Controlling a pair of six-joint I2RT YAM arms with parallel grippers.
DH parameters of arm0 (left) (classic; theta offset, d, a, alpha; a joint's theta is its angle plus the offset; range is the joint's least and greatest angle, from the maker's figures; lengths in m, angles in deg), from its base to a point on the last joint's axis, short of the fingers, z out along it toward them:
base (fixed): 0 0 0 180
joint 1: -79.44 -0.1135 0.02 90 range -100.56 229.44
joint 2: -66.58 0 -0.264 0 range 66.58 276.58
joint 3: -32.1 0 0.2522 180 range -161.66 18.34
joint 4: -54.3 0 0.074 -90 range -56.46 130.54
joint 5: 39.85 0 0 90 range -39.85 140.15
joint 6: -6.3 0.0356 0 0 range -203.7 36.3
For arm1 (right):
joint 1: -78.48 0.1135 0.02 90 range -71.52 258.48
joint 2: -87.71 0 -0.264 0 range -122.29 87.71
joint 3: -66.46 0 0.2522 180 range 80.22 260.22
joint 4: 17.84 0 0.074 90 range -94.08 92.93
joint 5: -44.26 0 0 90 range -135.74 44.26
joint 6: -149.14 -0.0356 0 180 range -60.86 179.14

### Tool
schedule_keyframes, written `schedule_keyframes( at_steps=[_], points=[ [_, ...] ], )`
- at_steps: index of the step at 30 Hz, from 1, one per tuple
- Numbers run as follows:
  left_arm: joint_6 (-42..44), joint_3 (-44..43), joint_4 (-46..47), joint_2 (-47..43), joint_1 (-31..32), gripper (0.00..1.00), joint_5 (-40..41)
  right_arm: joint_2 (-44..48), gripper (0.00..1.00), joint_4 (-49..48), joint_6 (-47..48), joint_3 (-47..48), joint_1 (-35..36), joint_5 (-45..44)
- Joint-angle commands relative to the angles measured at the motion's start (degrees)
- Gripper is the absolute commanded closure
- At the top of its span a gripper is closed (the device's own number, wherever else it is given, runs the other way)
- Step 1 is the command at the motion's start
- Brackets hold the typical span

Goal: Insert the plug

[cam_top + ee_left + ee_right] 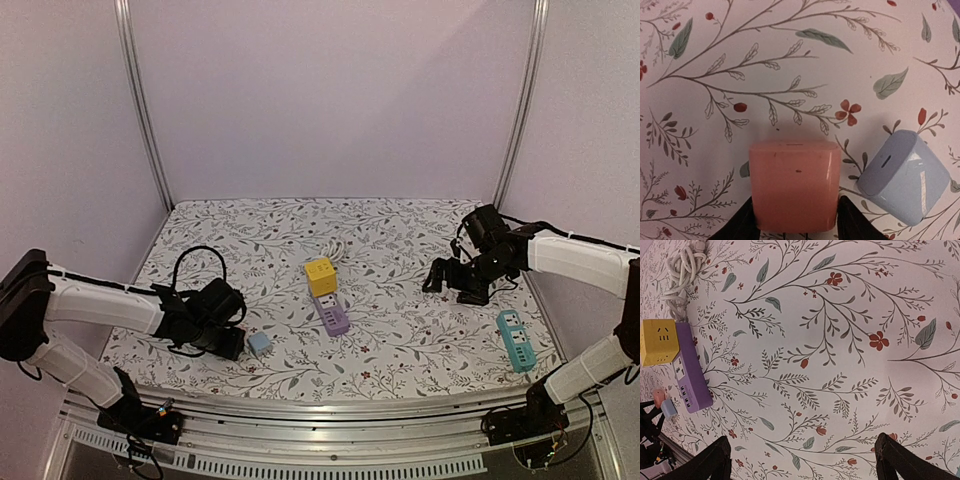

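My left gripper (796, 227) is closing on a pink plug (794, 185), one black finger (735, 225) on each side, low over the floral table. A pale blue plug (902, 175) lies just right of it, also seen in the top view (260, 343) beside my left gripper (228, 338). A purple power strip (332, 315) with a yellow cube adapter (320, 275) at its far end lies mid-table. My right gripper (452, 285) is open and empty, apart at the right; its wrist view (802, 465) shows the strip (687, 370) and cube (659, 341).
A teal power strip (515, 340) lies at the near right. The purple strip's white cable (685, 265) is coiled behind the yellow cube. White walls and metal posts enclose the table (400, 240).
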Motion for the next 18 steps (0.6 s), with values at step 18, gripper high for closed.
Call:
schedule_keyframes(
  at_steps=[18],
  points=[
    [0.79,-1.75,-0.22,1.68,0.95,0.73,2.83,0.06,0.01,0.44,0.08,-0.45,-0.24,-0.45]
  ],
)
